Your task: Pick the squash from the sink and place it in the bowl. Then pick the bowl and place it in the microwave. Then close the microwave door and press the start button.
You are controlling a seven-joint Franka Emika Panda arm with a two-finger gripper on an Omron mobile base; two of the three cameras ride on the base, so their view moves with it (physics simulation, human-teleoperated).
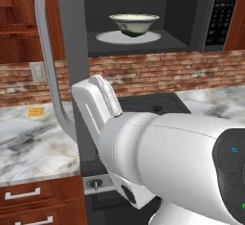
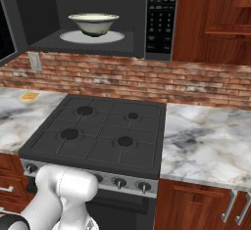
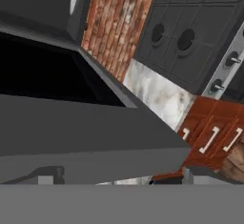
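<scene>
Bowl sits in the open microwave, door swung wide.
Microwave (image 2: 44, 13) hangs above the stove (image 2: 100, 131), cavity exposed; microwave door (image 1: 72, 51) stands open edge-on, curved handle toward the left. Marble countertop (image 2: 206, 141) flanks the stove. Bowl (image 2: 93, 23) sits upright, centred on the white turntable plate (image 2: 115, 37); contents hidden behind its rim. Keypad (image 2: 161, 9) text too small to read. Gripper (image 3: 119, 180) spread wide, holding nothing, right beside the door's edge.
</scene>
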